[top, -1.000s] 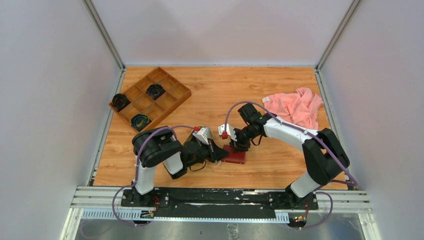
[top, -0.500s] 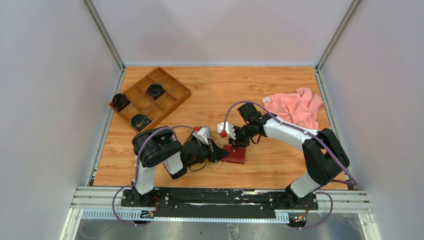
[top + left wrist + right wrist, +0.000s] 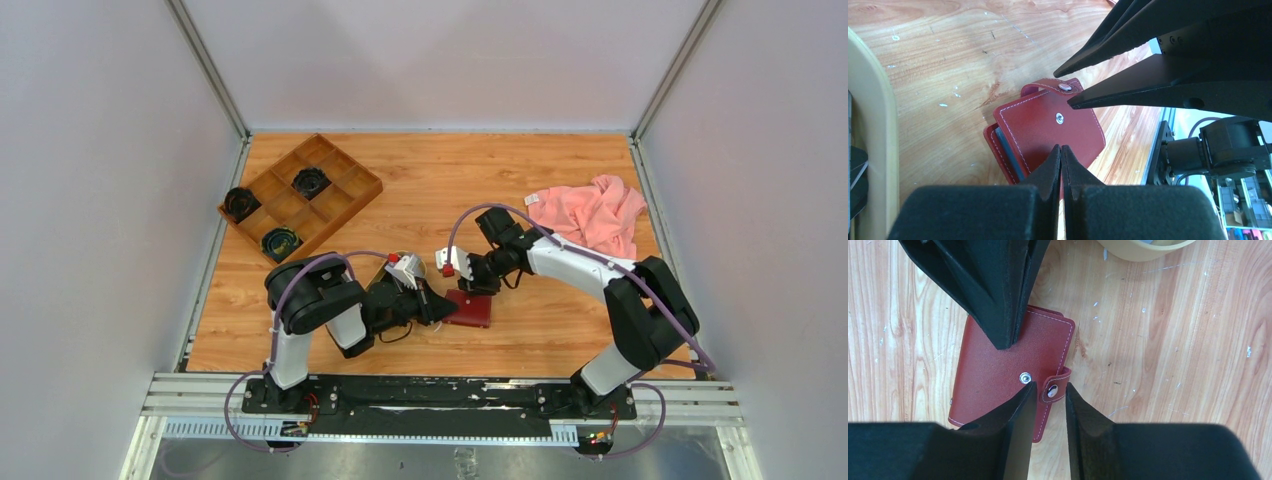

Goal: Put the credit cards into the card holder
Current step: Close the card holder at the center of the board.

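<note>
Entry: card holder [image 3: 1048, 130], dark red, closed, snap tab [image 3: 1055, 390] unfastened; lay flat on the table [image 3: 1173, 365], with the oval tray [image 3: 1143, 250] near it.
- left gripper [image 3: 1061, 150]: fingers shut together, empty, tips pressed on the holder's cover.
- right gripper [image 3: 1049, 387]: narrowly parted, jaws either side of the tab, not yet clamped.
- credit cards: none seen.

Handling note: best to pinch the tab alone and lift slowly; the pinning tips probably belonged nearer the spine, so the cover could swing.
</note>
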